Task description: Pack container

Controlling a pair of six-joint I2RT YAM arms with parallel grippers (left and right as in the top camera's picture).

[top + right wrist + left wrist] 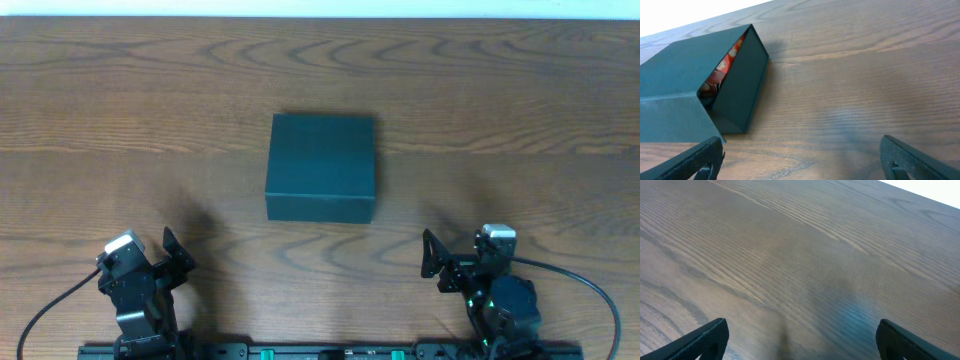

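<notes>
Left tool [178, 255] and right tool [433, 258] released, empty — container [321, 160] squarish, front wall toward them, lid ajar

Even soft light, faint bluish sheen on table [855, 317], blown-out far edge, sharp focus

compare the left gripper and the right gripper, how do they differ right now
The right gripper has the container in its wrist view, a red packet showing through a gap at its side; the left gripper sees only bare table. The right gripper's arm shows green lights; the left gripper's shows none. Both stand open, empty and clear of the container.
</notes>
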